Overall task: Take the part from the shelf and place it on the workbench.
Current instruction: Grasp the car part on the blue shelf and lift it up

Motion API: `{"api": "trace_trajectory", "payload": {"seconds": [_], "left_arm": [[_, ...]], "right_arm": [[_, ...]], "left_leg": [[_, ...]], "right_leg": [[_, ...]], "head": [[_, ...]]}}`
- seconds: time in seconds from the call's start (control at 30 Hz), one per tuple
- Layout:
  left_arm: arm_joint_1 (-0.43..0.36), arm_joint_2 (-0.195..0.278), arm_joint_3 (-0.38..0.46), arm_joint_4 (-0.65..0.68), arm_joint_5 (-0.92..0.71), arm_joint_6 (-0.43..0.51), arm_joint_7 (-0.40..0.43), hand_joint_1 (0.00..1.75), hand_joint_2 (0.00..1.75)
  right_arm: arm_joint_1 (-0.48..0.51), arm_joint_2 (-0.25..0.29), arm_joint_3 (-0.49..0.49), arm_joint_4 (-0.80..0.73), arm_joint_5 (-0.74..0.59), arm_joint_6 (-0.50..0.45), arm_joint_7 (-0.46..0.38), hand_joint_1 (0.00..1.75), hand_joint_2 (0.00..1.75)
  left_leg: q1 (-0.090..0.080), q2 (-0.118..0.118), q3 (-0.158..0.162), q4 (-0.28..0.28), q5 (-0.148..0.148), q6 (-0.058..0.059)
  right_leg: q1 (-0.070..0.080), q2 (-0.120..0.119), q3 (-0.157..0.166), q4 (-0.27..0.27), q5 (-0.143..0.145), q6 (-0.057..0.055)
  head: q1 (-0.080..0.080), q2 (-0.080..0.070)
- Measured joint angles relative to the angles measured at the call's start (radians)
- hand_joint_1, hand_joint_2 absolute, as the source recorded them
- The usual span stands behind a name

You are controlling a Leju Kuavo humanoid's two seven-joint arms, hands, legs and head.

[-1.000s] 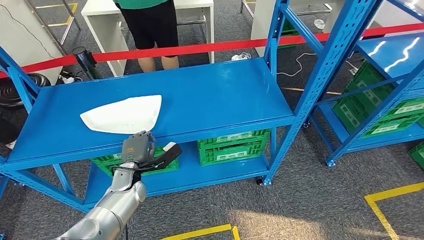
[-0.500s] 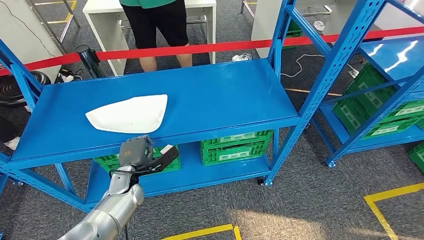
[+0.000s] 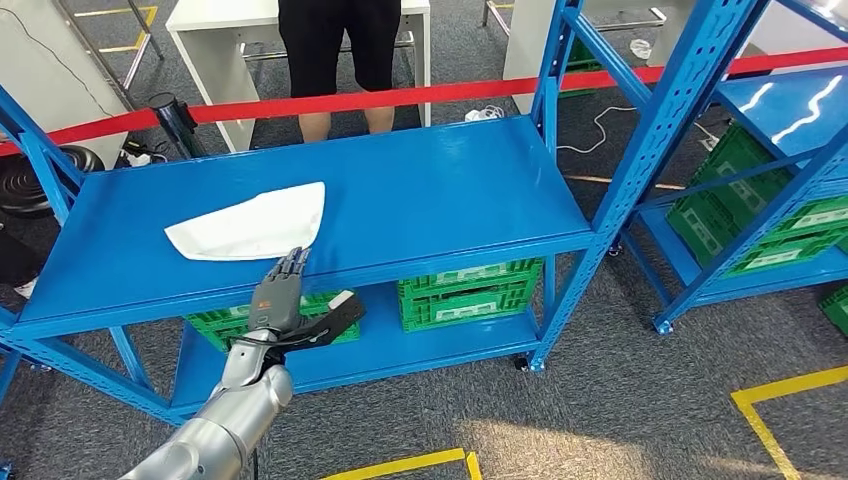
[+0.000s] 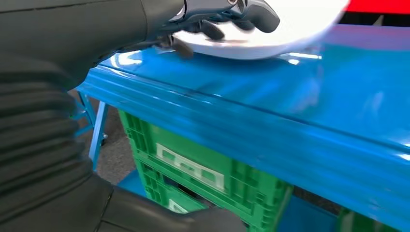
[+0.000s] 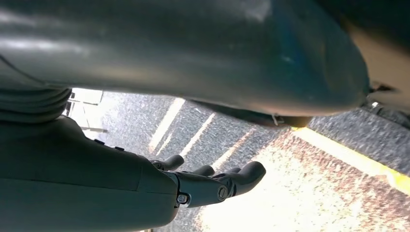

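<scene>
We stand at the big blue shelf (image 3: 420, 190), and the white part (image 3: 250, 224) lies flat on it, so nothing is picked up yet. We must grab it and carry it to the workbench. Our left hand (image 3: 278, 292) reaches out, fingers straight and apart, tips at the part's near edge. Our right hand (image 5: 203, 183) hangs low, fingers loosely curled, holding nothing.

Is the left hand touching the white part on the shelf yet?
Cannot tell. In the left wrist view the fingers overlap the white part's near edge, but blur hides any contact. In the head view the left hand reaches just to its edge.
</scene>
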Motion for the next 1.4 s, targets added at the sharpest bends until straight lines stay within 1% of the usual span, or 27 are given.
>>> {"api": "trace_trajectory", "payload": {"seconds": [0.07, 0.13, 0.17, 0.2, 0.23, 0.3, 0.33, 0.37, 0.4, 0.5, 0.57, 0.63, 0.67, 0.7, 0.73, 0.8, 0.87, 0.9, 0.97, 1.03, 1.1, 1.17, 1.2, 1.23, 1.27, 1.33, 1.4], "left_arm": [[-0.003, 0.000, 0.000, -0.001, 0.002, -0.006, -0.009, 0.00, 0.00], [-0.005, 0.000, 0.000, 0.000, 0.002, -0.009, -0.017, 0.00, 0.00], [-0.004, 0.000, 0.000, 0.000, 0.003, -0.012, -0.020, 0.00, 0.00], [-0.003, -0.001, 0.000, 0.001, 0.004, -0.014, -0.024, 0.00, 0.00], [-0.003, -0.001, 0.000, 0.001, 0.005, -0.015, -0.028, 0.00, 0.00], [-0.005, -0.003, 0.001, 0.000, 0.009, -0.019, -0.036, 0.00, 0.00], [-0.008, -0.005, 0.001, 0.000, 0.010, -0.021, -0.039, 0.00, 0.00], [-0.011, -0.007, 0.001, -0.001, 0.011, -0.023, -0.042, 0.00, 0.00], [-0.013, -0.008, 0.001, -0.001, 0.011, -0.023, -0.045, 0.00, 0.00], [-0.015, -0.011, 0.001, -0.002, 0.011, -0.021, -0.048, 0.00, 0.00], [-0.019, -0.015, 0.001, -0.004, 0.010, -0.020, -0.049, 0.00, 0.00], [-0.020, -0.019, 0.001, -0.003, 0.010, -0.020, -0.050, 0.00, 0.00], [-0.019, -0.020, 0.001, -0.003, 0.010, -0.020, -0.050, 0.00, 0.00], [-0.018, -0.021, 0.001, -0.002, 0.011, -0.020, -0.050, 0.00, 0.00], [-0.017, -0.022, 0.001, -0.002, 0.011, -0.020, -0.050, 0.00, 0.00], [-0.019, -0.024, 0.001, -0.002, 0.012, -0.020, -0.047, 0.00, 0.00], [-0.022, -0.024, 0.002, -0.002, 0.012, -0.020, -0.042, 0.00, 0.00], [-0.022, -0.023, 0.002, -0.002, 0.013, -0.020, -0.040, 0.00, 0.00], [-0.023, -0.023, 0.004, -0.003, 0.023, -0.024, -0.039, 0.00, 0.00], [-0.025, -0.022, 0.011, -0.004, 0.041, -0.036, -0.040, 0.00, 0.00], [-0.029, -0.021, 0.022, -0.004, 0.055, -0.051, -0.036, 0.00, 0.00], [-0.029, -0.016, 0.031, -0.002, 0.064, -0.065, -0.031, 0.00, 0.00], [-0.028, -0.013, 0.035, -0.001, 0.067, -0.070, -0.029, 0.00, 0.00], [-0.027, -0.010, 0.039, -0.001, 0.070, -0.073, -0.028, 0.00, 0.00], [-0.027, -0.008, 0.043, -0.001, 0.072, -0.075, -0.026, 0.00, 0.00], [-0.032, -0.004, 0.048, -0.001, 0.076, -0.076, -0.023, 0.00, 0.00], [-0.036, -0.002, 0.051, -0.002, 0.078, -0.077, -0.022, 0.00, 0.00]], "right_arm": [[-0.001, 0.000, 0.000, 0.000, 0.000, 0.000, 0.013, 0.00, 0.00], [-0.001, 0.000, 0.000, 0.000, 0.000, 0.000, 0.019, 0.00, 0.00], [0.000, 0.000, 0.000, 0.000, 0.000, 0.000, 0.019, 0.00, 0.00], [0.000, 0.000, 0.000, 0.000, 0.001, 0.000, 0.019, 0.00, 0.00], [0.000, 0.000, 0.000, 0.000, 0.001, 0.000, 0.019, 0.00, 0.00], [0.000, 0.000, 0.000, 0.000, 0.002, 0.000, 0.019, 0.00, 0.00], [-0.001, 0.000, 0.000, 0.000, 0.002, 0.000, 0.019, 0.00, 0.00], [-0.001, 0.000, 0.000, 0.000, 0.002, 0.000, 0.019, 0.00, 0.00], [-0.002, 0.000, 0.000, 0.000, 0.002, 0.000, 0.019, 0.00, 0.00], [-0.001, 0.000, 0.000, 0.000, 0.002, 0.000, 0.019, 0.00, 0.00], [-0.001, -0.001, 0.001, 0.000, 0.002, 0.000, 0.018, 0.00, 0.00], [-0.001, -0.001, 0.001, 0.000, 0.002, 0.000, 0.018, 0.00, 0.00], [-0.001, -0.001, 0.001, 0.000, 0.002, 0.000, 0.017, 0.00, 0.00], [-0.001, -0.001, 0.001, 0.000, 0.002, 0.000, 0.013, 0.00, 0.00], [-0.001, -0.001, 0.001, 0.000, 0.002, 0.000, 0.008, 0.00, 0.00], [-0.001, -0.001, 0.001, 0.000, 0.002, -0.001, 0.001, 0.00, 0.00], [-0.001, 0.000, 0.001, 0.000, 0.002, -0.002, 0.001, 0.00, 0.00], [-0.001, 0.000, 0.001, 0.000, 0.002, -0.002, 0.001, 0.00, 0.00], [-0.001, 0.000, 0.001, 0.000, 0.002, -0.002, 0.002, 0.00, 0.00], [-0.001, 0.000, 0.001, 0.000, 0.002, -0.002, 0.005, 0.00, 0.00], [-0.001, 0.000, 0.001, 0.000, 0.002, -0.001, 0.008, 0.00, 0.00], [0.000, 0.000, 0.001, 0.000, 0.004, -0.001, 0.010, 0.00, 0.00], [0.000, 0.000, 0.001, 0.000, 0.004, -0.001, 0.011, 0.00, 0.00], [0.000, -0.001, 0.001, 0.000, 0.004, -0.001, 0.011, 0.00, 0.00], [0.000, -0.001, 0.001, 0.000, 0.004, 0.000, 0.011, 0.00, 0.00], [-0.001, -0.001, 0.001, 0.000, 0.004, 0.000, 0.011, 0.00, 0.00], [-0.001, -0.001, 0.002, 0.000, 0.004, 0.000, 0.011, 0.00, 0.00]], "left_leg": [[0.003, 0.001, -0.028, 0.061, -0.039, -0.011], [0.005, 0.002, -0.083, 0.180, -0.095, -0.018], [0.006, 0.002, -0.106, 0.228, -0.109, -0.020], [0.006, 0.002, -0.115, 0.247, -0.106, -0.021], [0.007, 0.002, -0.106, 0.227, -0.084, -0.020], [0.007, 0.002, -0.049, 0.107, -0.020, -0.016], [0.006, 0.002, -0.020, 0.047, 0.000, -0.011], [0.004, 0.001, -0.001, 0.007, 0.009, -0.006], [0.002, 0.000, 0.006, -0.010, 0.008, -0.001], [0.003, -0.001, 0.008, -0.019, 0.013, 0.018], [0.007, 0.001, 0.011, -0.028, 0.019, 0.032], [0.006, 0.002, 0.011, -0.028, 0.019, 0.038], [0.005, 0.003, 0.011, -0.026, 0.018, 0.039], [0.005, 0.003, 0.010, -0.025, 0.017, 0.040], [0.005, 0.003, 0.010, -0.022, 0.016, 0.039], [0.007, 0.002, 0.009, -0.014, 0.011, 0.033], [0.003, 0.000, 0.006, -0.004, 0.005, 0.022], [0.001, 0.000, 0.004, -0.003, 0.004, 0.016], [0.001, 0.000, 0.004, -0.005, 0.005, 0.004], [0.004, 0.001, -0.003, 0.011, -0.009, -0.008], [0.006, 0.002, -0.043, 0.096, -0.058, -0.017], [0.006, 0.002, -0.101, 0.221, -0.110, -0.022], [0.006, 0.002, -0.119, 0.257, -0.116, -0.022], [0.006, 0.002, -0.119, 0.256, -0.103, -0.021], [0.006, 0.002, -0.100, 0.217, -0.073, -0.019], [0.004, 0.002, -0.034, 0.080, -0.012, -0.010], [0.000, 0.001, 0.006, -0.002, 0.008, -0.001]], "right_leg": [[-0.004, -0.001, 0.002, -0.005, 0.003, -0.010], [-0.004, -0.001, 0.002, -0.005, 0.003, -0.014], [-0.004, -0.002, 0.002, -0.005, 0.002, -0.015], [-0.004, -0.001, 0.002, -0.005, 0.002, -0.015], [-0.004, -0.001, 0.003, -0.004, 0.002, -0.015], [-0.004, 0.000, 0.005, -0.004, 0.001, -0.012], [-0.002, 0.000, 0.004, -0.003, 0.001, -0.007], [-0.001, 0.000, 0.003, -0.003, 0.001, -0.002], [0.001, 0.000, 0.001, -0.004, 0.003, 0.004], [0.000, 0.000, -0.003, -0.003, 0.000, 0.022], [-0.001, -0.001, -0.031, 0.057, -0.037, 0.031], [-0.002, -0.001, -0.091, 0.184, -0.096, 0.038], [-0.003, -0.001, -0.119, 0.241, -0.114, 0.040], [-0.003, -0.001, -0.132, 0.266, -0.114, 0.041], [-0.005, -0.001, -0.126, 0.253, -0.096, 0.042], [-0.008, -0.003, -0.067, 0.132, -0.033, 0.041], [-0.007, -0.003, -0.016, 0.031, -0.004, 0.033], [-0.005, -0.002, -0.007, 0.013, -0.005, 0.027], [-0.003, 0.000, -0.007, 0.011, -0.004, 0.012], [-0.004, 0.000, -0.005, 0.007, -0.001, -0.001], [-0.007, -0.001, -0.004, 0.004, 0.001, -0.010], [-0.006, -0.001, -0.004, 0.004, 0.000, -0.014], [-0.006, -0.001, -0.004, 0.004, 0.000, -0.015], [-0.005, -0.001, -0.003, 0.004, 0.000, -0.015], [-0.005, 0.000, -0.002, 0.004, 0.000, -0.015], [-0.004, 0.000, -0.001, 0.005, -0.001, -0.011], [-0.002, 0.000, -0.002, 0.004, 0.001, 0.000]], "head": [[-0.002, 0.000], [-0.004, 0.000], [-0.004, 0.000], [-0.004, 0.000], [-0.004, 0.000], [-0.004, 0.000], [-0.004, 0.000], [-0.003, 0.000], [-0.003, 0.000], [-0.003, 0.000], [-0.001, 0.000], [0.000, 0.000], [0.000, 0.000], [0.000, 0.000], [0.000, 0.000], [0.001, 0.000], [0.000, 0.000], [0.000, 0.000], [-0.001, 0.000], [-0.001, 0.000], [-0.003, 0.000], [-0.003, 0.000], [-0.003, 0.000], [-0.003, 0.000], [-0.003, 0.000], [-0.003, 0.000], [-0.003, 0.000]]}}
